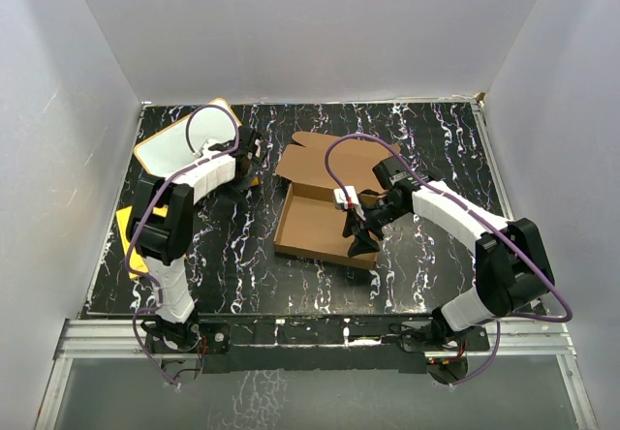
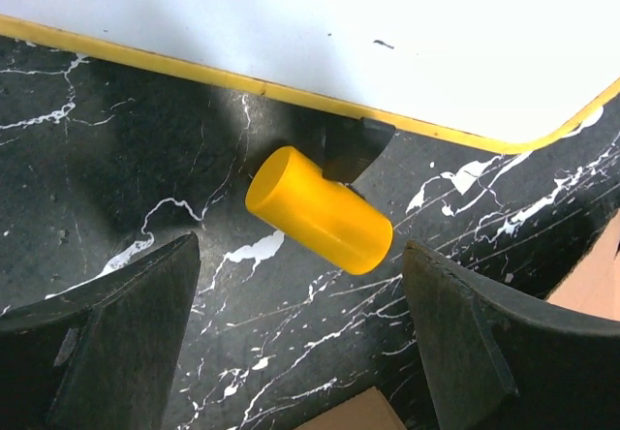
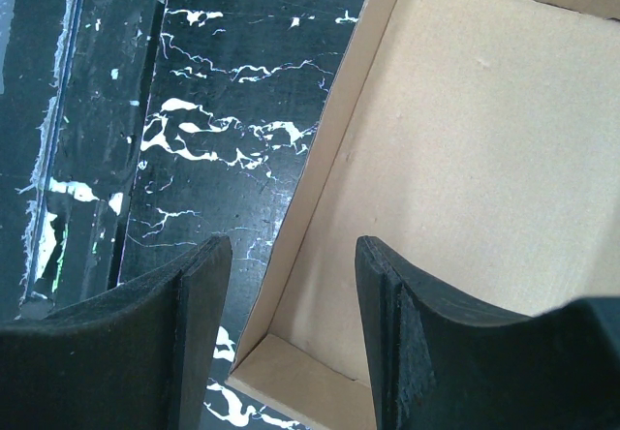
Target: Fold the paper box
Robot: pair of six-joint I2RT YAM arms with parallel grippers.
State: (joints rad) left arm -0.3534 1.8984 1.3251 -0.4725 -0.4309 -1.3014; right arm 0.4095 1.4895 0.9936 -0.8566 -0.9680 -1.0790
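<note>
At table (image 1: 242, 275) centre, top view: the paper box (image 1: 315, 227) sits as a shallow brown corrugated tray, walls up, lid flap laid open toward 12 o'clock. Right hand (image 1: 356, 241) is down at the box's 4 o'clock side. In the right wrist view the right hand (image 3: 294, 251) has its fingers apart, straddling a side wall of the paper box (image 3: 465, 159) close to a corner. One finger is over the table, the other over the box floor, with no clamp on the wall. Left hand (image 1: 247, 154) is at 10 o'clock, beside the white board with orange rim (image 1: 179, 144). In the left wrist view the left hand (image 2: 300, 256) is spread wide. A yellow cylinder (image 2: 320, 209) lies on its side just ahead of the fingers, untouched, near the board's edge (image 2: 339, 33). A flat orange-yellow sheet (image 1: 128, 225) lies at the 9 o'clock table edge, partly hidden by the left arm.
</note>
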